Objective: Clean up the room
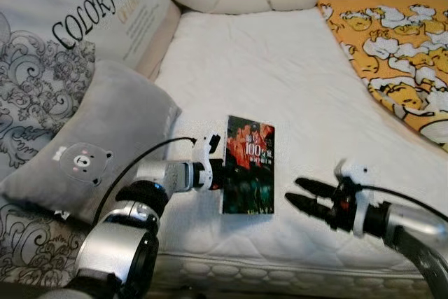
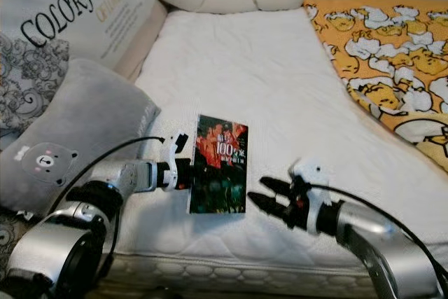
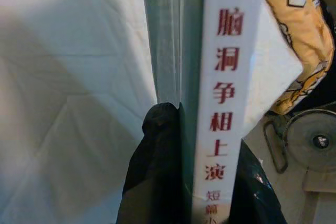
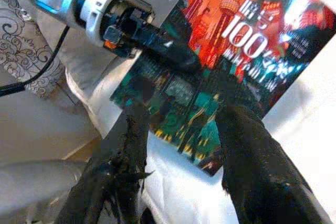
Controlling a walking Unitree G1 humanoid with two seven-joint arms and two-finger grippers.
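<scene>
Left claw (image 1: 222,167) clamped on upright book (image 1: 248,166), above mattress (image 1: 280,75).

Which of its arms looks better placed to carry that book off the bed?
Left, probably. The left gripper is already clamped on the book, holding it upright above the mattress. The right gripper is open beside it, gripping nothing.

Soft, even indoor light; the mattress (image 1: 280,75) glares pale, and both wrist views are blurred (close range).
</scene>
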